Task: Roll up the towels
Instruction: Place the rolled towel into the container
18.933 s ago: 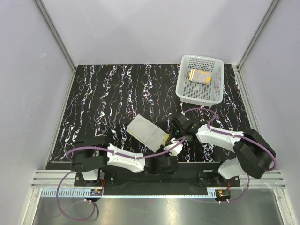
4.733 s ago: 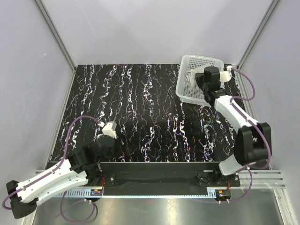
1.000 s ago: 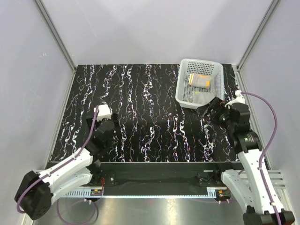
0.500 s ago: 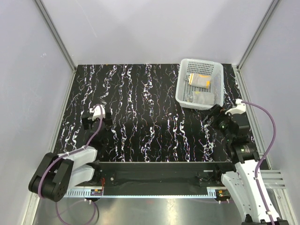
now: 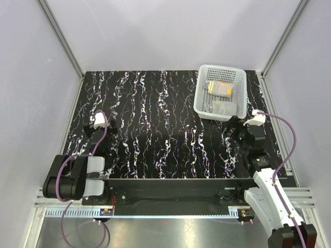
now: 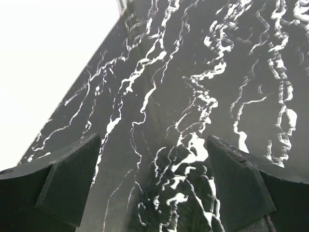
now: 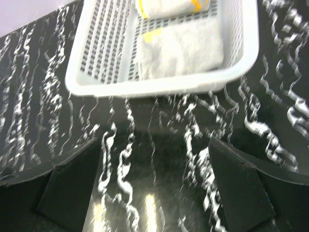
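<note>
We saw both towels (image 7: 181, 50) lying in the basket (image 7: 145, 88), left pincer (image 6: 154, 186) and right pincer (image 7: 154, 188) gaping empty above the tabletop (image 6: 193, 72).

2 towels (image 7: 181, 50) — bundled, grey-white, yellow-edged — lie together in the basket (image 7: 159, 87).

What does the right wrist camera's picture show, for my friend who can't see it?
A white plastic basket sits on a black, white-streaked table, holding two pale, yellow-edged bundles: the nearer towel and the farther towel. The right gripper is open and empty, its dark fingers at the bottom corners, short of the basket.
</note>
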{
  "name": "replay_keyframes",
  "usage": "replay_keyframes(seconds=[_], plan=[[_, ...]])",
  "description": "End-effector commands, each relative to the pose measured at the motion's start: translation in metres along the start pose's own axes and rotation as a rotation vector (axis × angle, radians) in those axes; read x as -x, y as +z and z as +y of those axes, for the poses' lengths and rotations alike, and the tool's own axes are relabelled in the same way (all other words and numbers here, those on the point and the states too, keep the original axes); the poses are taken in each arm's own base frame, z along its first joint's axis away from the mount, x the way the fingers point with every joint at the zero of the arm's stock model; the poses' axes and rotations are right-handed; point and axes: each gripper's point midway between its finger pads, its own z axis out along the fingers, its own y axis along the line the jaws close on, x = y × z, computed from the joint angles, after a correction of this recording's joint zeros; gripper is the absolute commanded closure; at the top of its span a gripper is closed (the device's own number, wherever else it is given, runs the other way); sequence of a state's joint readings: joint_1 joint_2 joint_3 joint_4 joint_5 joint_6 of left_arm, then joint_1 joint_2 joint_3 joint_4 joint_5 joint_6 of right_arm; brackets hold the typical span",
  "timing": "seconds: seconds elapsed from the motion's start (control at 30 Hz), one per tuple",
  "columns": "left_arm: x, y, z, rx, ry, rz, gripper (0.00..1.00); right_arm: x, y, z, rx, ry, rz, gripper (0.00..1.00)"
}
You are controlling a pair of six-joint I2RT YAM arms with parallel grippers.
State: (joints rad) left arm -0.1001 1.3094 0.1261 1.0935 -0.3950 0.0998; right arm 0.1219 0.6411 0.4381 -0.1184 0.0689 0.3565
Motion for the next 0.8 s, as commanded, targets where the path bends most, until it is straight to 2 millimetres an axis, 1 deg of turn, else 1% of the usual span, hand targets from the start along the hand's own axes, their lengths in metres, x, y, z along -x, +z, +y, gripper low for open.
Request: replay_keyframes(seconds=[0.0,0.03,0.07,0.1,0.13,0.17,0.2,0.27,0.3,0.33,0.37,0.4,0.43,0.47,0.5,0.53,0.57,0.6,0.63,0.67,0.7,0.73,0.77], plan=[[0.026,0.018,-0.011,-0.076,-0.121,-0.062,0.01,0.037,0.015,-0.001,-0.004,-0.089,-0.200,0.00],[0.026,0.019,-0.005,-0.037,-0.125,-0.068,0.01,0.025,0.019,-0.008,-0.009,-0.116,-0.196,0.00],[0.029,0.019,-0.004,-0.038,-0.127,-0.073,0.01,0.022,0.025,-0.017,-0.050,-0.131,-0.204,0.01],[0.024,0.017,-0.004,-0.036,-0.121,-0.054,0.01,0.028,0.026,-0.025,-0.102,-0.120,-0.230,0.00],[0.026,0.018,-0.001,-0.015,-0.152,-0.063,0.01,0.030,0.028,-0.029,-0.121,-0.154,-0.229,0.00],[0.024,0.019,0.000,-0.009,-0.152,-0.056,0.01,0.031,0.029,-0.030,-0.122,-0.231,-0.230,0.00],[0.023,0.018,0.000,-0.010,-0.154,-0.049,0.01,0.034,0.030,-0.031,-0.131,-0.242,-0.243,0.00],[0.025,0.019,0.000,-0.006,-0.152,-0.064,0.01,0.033,0.032,-0.039,-0.167,-0.270,-0.251,0.00],[0.023,0.018,0.000,-0.008,-0.153,-0.053,0.01,0.040,0.033,-0.037,-0.155,-0.285,-0.295,0.00],[0.022,0.018,-0.001,-0.008,-0.153,-0.049,0.01,0.023,0.038,-0.046,-0.172,-0.301,-0.266,0.00],[0.024,0.019,0.000,-0.006,-0.154,-0.057,0.01,0.020,0.041,-0.051,-0.189,-0.303,-0.280,0.00],[0.024,0.019,0.000,-0.006,-0.153,-0.059,0.01,0.033,0.043,-0.044,-0.163,-0.286,-0.366,0.00],[0.024,0.019,0.000,-0.006,-0.153,-0.057,0.01,0.026,0.047,-0.047,-0.159,-0.287,-0.363,0.00],[0.023,0.018,0.000,-0.006,-0.152,-0.052,0.01,0.009,0.059,-0.049,-0.150,-0.327,-0.306,0.00],[0.024,0.018,0.000,-0.008,-0.154,-0.057,0.01,0.016,0.065,-0.046,-0.142,-0.331,-0.332,0.00],[0.024,0.018,0.000,-0.008,-0.151,-0.056,0.01,0.017,0.077,-0.045,-0.147,-0.343,-0.303,0.00],[0.023,0.018,0.000,-0.006,-0.153,-0.054,0.01,0.014,0.083,-0.047,-0.151,-0.339,-0.277,0.00],[0.024,0.019,0.000,-0.006,-0.153,-0.054,0.01,0.021,0.087,-0.046,-0.144,-0.327,-0.304,0.00],[0.023,0.018,0.000,-0.006,-0.152,-0.054,0.01,0.020,0.097,-0.053,-0.160,-0.319,-0.291,0.00],[0.023,0.018,0.000,-0.008,-0.152,-0.054,0.01,0.024,0.103,-0.050,-0.139,-0.322,-0.289,0.00],[0.024,0.018,0.000,-0.006,-0.154,-0.056,0.01,0.012,0.109,-0.055,-0.149,-0.334,-0.210,0.00],[0.024,0.018,0.000,-0.008,-0.154,-0.056,0.01,0.025,0.118,-0.051,-0.127,-0.334,-0.217,0.00],[0.024,0.019,0.000,-0.006,-0.153,-0.057,0.01,0.013,0.126,-0.053,-0.092,-0.345,-0.163,0.00]])
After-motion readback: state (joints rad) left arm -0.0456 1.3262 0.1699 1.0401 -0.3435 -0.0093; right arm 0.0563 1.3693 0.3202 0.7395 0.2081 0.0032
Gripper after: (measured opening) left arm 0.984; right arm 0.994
